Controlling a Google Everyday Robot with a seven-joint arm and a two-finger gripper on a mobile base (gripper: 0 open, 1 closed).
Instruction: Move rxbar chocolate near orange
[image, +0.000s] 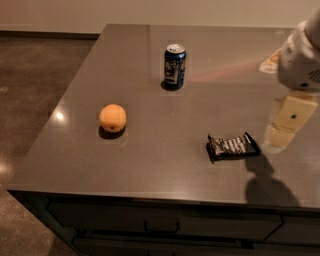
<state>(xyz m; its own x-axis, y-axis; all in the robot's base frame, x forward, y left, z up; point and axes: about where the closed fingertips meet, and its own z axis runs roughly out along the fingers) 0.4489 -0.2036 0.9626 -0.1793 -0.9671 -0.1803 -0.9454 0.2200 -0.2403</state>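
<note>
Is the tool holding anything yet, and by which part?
Nothing is held. The tool hangs just right of the rxbar chocolate, which lies flat on the counter, apart from it.

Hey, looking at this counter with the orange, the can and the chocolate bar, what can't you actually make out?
All in the camera view:
- The gripper is just right of the rxbar chocolate; its arm is cut off by the right edge.
- The bar's lettering is too small to read.
- The blue can has label print too small to read.
- The orange hides its own far side.
- The drawers under the table are lost in shadow.
</note>
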